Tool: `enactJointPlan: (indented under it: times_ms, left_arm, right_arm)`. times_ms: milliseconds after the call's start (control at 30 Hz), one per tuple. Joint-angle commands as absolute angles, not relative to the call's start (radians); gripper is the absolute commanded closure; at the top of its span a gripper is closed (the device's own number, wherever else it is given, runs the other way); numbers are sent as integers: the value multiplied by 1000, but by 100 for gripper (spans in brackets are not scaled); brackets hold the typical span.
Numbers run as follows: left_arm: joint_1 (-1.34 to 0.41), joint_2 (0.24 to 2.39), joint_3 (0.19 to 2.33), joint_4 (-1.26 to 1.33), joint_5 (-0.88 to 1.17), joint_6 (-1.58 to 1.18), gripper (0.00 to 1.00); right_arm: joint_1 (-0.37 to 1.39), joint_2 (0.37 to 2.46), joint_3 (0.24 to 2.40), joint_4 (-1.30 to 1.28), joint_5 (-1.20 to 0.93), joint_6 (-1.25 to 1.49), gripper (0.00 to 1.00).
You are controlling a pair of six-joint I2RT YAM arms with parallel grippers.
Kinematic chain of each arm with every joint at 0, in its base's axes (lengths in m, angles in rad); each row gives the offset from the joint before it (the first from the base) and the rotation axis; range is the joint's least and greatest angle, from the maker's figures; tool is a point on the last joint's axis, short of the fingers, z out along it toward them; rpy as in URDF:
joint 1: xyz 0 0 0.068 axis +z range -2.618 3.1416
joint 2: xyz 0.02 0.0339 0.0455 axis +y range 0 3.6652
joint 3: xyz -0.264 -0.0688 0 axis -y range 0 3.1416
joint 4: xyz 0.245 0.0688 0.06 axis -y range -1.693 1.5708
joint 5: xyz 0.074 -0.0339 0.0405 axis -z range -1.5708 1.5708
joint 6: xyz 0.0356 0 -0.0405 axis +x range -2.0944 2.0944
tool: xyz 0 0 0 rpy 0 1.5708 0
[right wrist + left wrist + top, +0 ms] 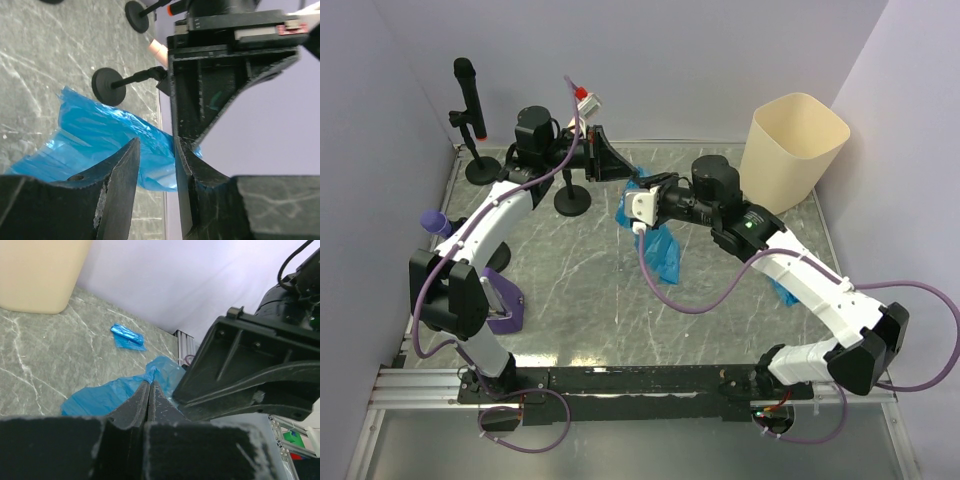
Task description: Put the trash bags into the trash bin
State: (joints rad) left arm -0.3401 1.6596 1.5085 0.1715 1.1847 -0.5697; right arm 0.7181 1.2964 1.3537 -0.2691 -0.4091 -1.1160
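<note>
My left jaws pinch the blue trash bag [660,250] | my right jaws stand slightly spread just beside it | bin [790,160] at 3 o'clock from them, nearer my right arm

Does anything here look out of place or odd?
Yes: a small folded blue bag lies loose on the table, away from the bin, while the left claw pinches a bigger blue bag.

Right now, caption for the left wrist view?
Left pincer shut on blue trash bag; folded bag and trash bin beyond.
</note>
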Motion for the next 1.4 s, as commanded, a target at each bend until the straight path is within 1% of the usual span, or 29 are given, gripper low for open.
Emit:
enactJointPlan:
  times_ms: [0, 100, 200, 400, 500, 600, 833, 1100, 1167, 1233, 1300, 1367]
  left_arm:
    - [-345, 1612, 1513, 186, 1203, -566, 99]
    - [-347, 1609, 1511, 190, 1203, -566, 99]
    - [-345, 1609, 1512, 198, 1204, -574, 99]
    - [-344, 1615, 1516, 192, 1207, -571, 99]
    - [-345, 1617, 1519, 184, 1207, -566, 99]
    - [-342, 1614, 1523, 167, 1201, -551, 99]
    - [-325, 1603, 1517, 164, 1198, -548, 99]
    - [-305, 1580, 1517, 95, 1204, -497, 99]
    - [-305, 1575, 1508, 104, 1195, -500, 99]
    - [-305, 1575, 1494, 167, 1189, -546, 99]
    - [-307, 1575, 1488, 228, 1184, -609, 99]
    - [-308, 1585, 1505, 239, 1183, -624, 99]
  right_arm:
    - [719, 1321, 1391, -250, -416, -1186, 60]
    - [719, 1319, 1382, -236, -407, -1193, 61]
    - [724, 1319, 1368, -218, -394, -1201, 66]
    - [738, 1322, 1348, -192, -393, -1196, 73]
    - [744, 1328, 1356, -228, -391, -1209, 84]
    - [742, 1321, 1367, -273, -393, -1212, 100]
    - [736, 1261, 1325, -357, -414, -1215, 100]
    - [700, 1209, 1296, -384, -419, -1119, 100]
    - [690, 1207, 1289, -341, -417, -1056, 100]
    - [686, 1222, 1308, -273, -419, -882, 100]
    - [683, 1242, 1341, -238, -455, -764, 100]
    - [681, 1262, 1356, -204, -491, -674, 94]
